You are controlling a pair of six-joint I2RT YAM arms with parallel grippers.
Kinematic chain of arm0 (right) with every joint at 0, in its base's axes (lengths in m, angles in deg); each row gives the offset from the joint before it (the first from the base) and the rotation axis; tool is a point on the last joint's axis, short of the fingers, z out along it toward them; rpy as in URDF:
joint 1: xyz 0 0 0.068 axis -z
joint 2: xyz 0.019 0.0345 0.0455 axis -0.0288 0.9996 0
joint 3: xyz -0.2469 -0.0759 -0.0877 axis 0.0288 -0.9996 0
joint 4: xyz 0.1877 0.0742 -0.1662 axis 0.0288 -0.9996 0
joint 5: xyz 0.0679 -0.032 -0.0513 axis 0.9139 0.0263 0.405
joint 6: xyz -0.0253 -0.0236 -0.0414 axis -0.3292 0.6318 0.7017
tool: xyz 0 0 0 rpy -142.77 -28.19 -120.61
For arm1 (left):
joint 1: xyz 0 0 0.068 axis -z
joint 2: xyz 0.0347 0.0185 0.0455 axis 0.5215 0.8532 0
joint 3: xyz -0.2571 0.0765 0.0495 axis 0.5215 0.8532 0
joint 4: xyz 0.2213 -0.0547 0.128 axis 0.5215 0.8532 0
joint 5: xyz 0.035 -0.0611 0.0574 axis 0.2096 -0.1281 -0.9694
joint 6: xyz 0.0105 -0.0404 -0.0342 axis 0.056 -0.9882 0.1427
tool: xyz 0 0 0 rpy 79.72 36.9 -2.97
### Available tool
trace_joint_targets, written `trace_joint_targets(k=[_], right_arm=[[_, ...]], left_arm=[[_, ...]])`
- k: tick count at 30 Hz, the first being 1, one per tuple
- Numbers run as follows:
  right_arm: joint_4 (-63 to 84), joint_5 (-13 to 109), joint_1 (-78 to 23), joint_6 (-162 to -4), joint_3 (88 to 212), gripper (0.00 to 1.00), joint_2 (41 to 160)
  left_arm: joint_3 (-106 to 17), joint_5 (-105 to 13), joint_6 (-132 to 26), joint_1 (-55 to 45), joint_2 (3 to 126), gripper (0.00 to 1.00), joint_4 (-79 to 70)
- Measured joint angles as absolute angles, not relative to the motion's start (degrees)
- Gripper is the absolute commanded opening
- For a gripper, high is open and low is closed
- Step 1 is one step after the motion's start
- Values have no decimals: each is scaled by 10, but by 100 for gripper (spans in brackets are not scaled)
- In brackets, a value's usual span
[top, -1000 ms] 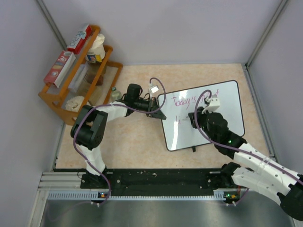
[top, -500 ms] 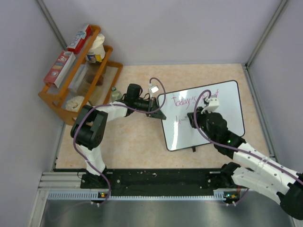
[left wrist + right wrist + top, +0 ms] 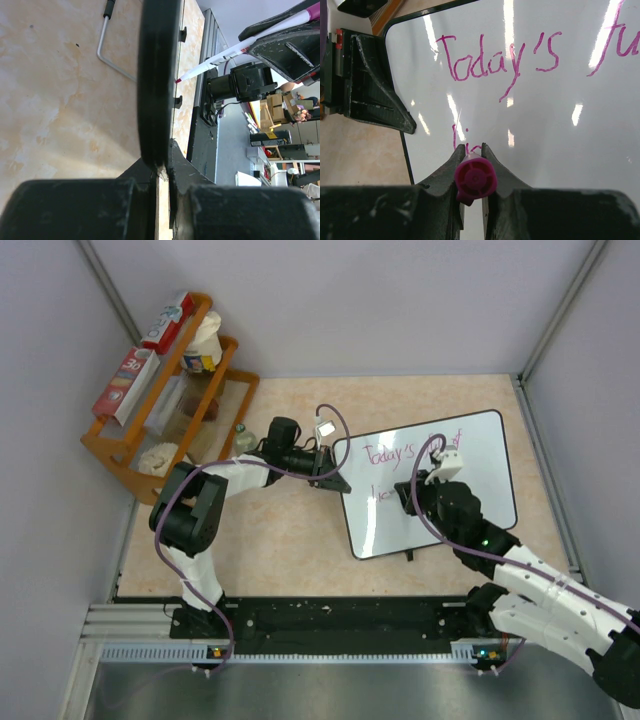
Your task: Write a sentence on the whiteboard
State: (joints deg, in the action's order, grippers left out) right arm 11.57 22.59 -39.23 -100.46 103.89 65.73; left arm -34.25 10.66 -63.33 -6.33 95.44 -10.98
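Right fingers (image 3: pixel 445 175) pinch a pink marker (image 3: pixel 475 180), starting the second line of the half-written sentence (image 3: pixel 495 55). Left fingers (image 3: pixel 192 182) clamp the whiteboard (image 3: pixel 480 480) edge, propped on the surface (image 3: pixel 290 540). Next, likely, steady rightward strokes.

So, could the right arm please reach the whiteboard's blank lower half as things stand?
Probably yes: the right end effector holds the marker right at the whiteboard, and nothing lies over that bare area.

Glossy smooth whiteboard (image 3: pixel 480 455), matt speckled tabletop (image 3: pixel 280 540), varnished wooden rack (image 3: pixel 112 462)
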Motion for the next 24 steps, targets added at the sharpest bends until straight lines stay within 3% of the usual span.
trace_joint_targets(k=[24], right_arm=[[118, 200, -392, -1003, 1038, 0, 658]], left_arm=[[-343, 107, -633, -63, 954, 0, -110]])
